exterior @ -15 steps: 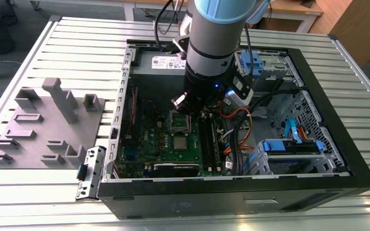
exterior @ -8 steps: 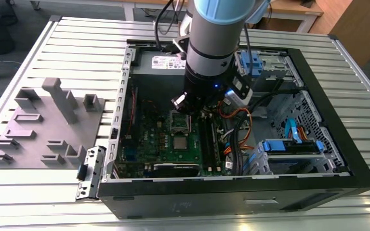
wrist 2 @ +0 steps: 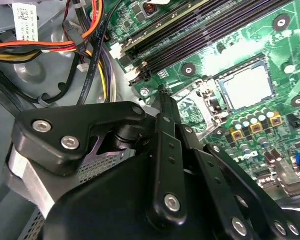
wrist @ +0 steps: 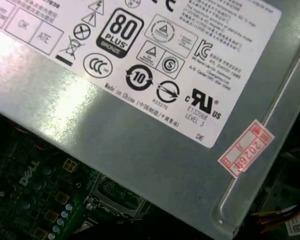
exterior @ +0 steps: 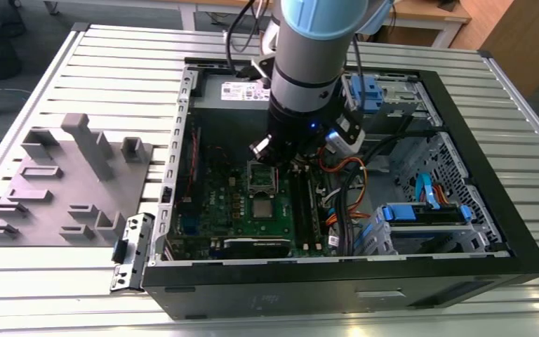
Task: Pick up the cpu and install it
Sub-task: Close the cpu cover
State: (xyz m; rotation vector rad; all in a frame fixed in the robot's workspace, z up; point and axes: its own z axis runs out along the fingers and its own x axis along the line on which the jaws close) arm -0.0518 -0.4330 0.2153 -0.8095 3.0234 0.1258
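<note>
Fingers [wrist 2: 162, 107], seemingly together and empty, hover by the socket [wrist 2: 202, 107] while the cpu [wrist 2: 247, 87] lies flat in it, so a clean pick wants them parted and squared to its edges

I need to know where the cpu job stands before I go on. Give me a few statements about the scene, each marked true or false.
1. The cpu lies on the green motherboard inside the open computer case. True.
2. The grey plastic tray sits inside the case. False: it lies on the slatted table outside the case, on the exterior view's left.
3. The gripper is lowered into the case, over the motherboard. True.
4. The gripper is carrying the cpu. False: the cpu lies on the board, apart from the gripper, with the socket's open metal frame between them.
</note>
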